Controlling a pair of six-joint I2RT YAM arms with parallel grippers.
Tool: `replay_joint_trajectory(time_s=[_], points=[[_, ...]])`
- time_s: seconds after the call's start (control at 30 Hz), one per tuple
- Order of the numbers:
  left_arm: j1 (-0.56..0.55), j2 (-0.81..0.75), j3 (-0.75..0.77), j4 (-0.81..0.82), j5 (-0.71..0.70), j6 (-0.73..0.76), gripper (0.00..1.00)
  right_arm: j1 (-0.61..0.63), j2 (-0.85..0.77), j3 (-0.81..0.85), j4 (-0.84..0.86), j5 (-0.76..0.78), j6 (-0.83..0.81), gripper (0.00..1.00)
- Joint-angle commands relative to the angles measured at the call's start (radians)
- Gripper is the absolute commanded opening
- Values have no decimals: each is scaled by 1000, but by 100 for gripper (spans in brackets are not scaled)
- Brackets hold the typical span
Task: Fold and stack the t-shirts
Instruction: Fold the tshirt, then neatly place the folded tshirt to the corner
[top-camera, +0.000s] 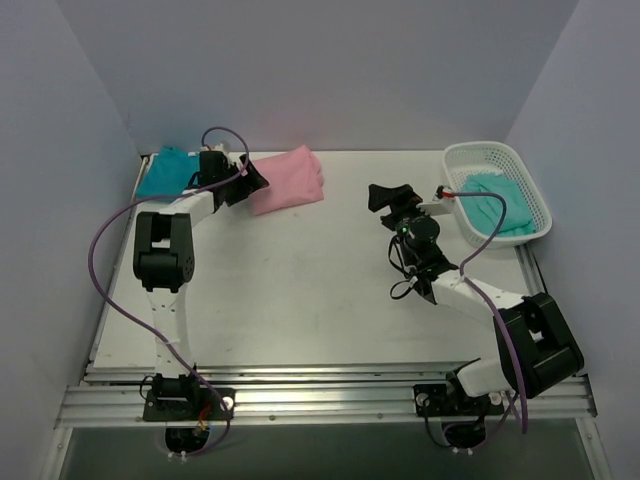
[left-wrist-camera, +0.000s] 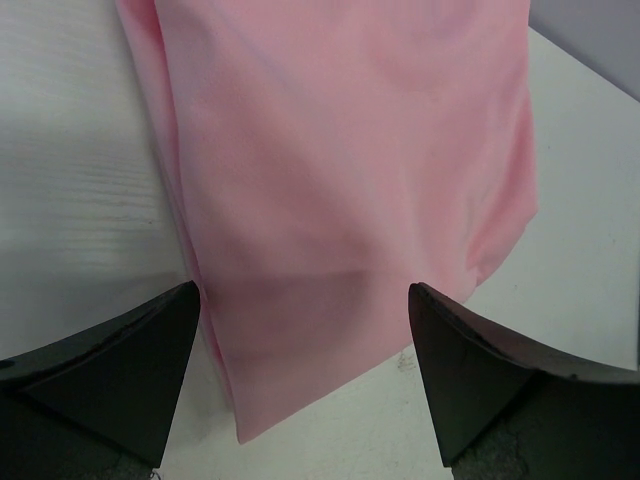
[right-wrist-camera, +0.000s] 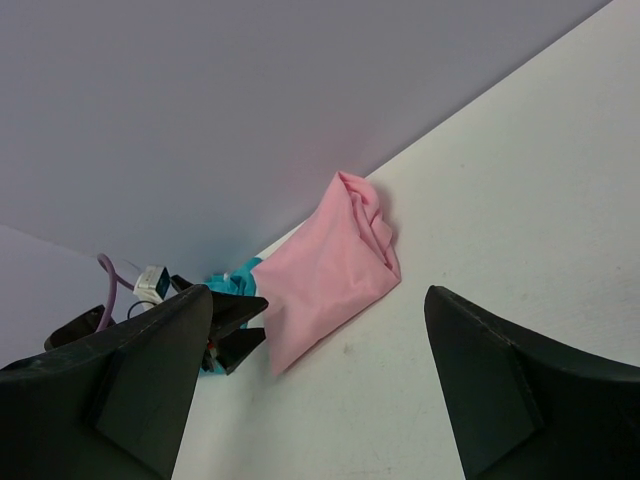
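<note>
Two sets of jaws stand spread wide, holding nothing: the left gripper (left-wrist-camera: 305, 300) hangs over the near end of the folded pink t-shirt (left-wrist-camera: 340, 200), whose long axis runs straight away from the fingers (left-wrist-camera: 110, 370), with bare table (left-wrist-camera: 80, 200) either side. Behind those jaws lies the deep teal t-shirt (top-camera: 165, 170) by the wall (top-camera: 95, 100); the right gripper (top-camera: 385, 195) faces open table, the white basket (top-camera: 537, 195) with the mint-teal t-shirt (top-camera: 497, 205) behind it.

Soft, even light fell from above, bright on the white desk (top-camera: 300, 290), leaving only faint shadows under the arms. In both wrist views the near dark fingers (left-wrist-camera: 110, 380) looked soft and unfocused.
</note>
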Motion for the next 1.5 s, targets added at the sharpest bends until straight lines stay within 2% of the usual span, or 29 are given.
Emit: replay_joint_trajectory(time_s=[0.0,0.23,0.63,0.87,1.13,1.27,1.3,1.33,1.47], points=[[6,-5,38,-1,-78,22,94,-10,-44,-6,22,32,-24,83],[23,-48,-11,6,-106,35,94,-11,-27,-6,29,32,-26,83],[17,53,6,55,-40,-51,94,-17,-19,-5,31,31,-26,83],[-27,110,102,-42,-99,-51,94,-33,-27,-9,23,32,-29,83],[-55,167,176,-70,-116,-77,94,-50,-55,-17,8,35,-33,83],[-57,167,173,-62,-125,-84,99,-56,-64,-21,5,35,-32,83],[-57,167,170,-57,-127,-85,91,-57,-64,-23,6,35,-32,84],[-57,171,172,-57,-129,-85,74,-59,-65,-23,6,34,-30,84],[-55,196,198,-83,-142,-88,40,-65,-68,-31,6,31,-26,84]])
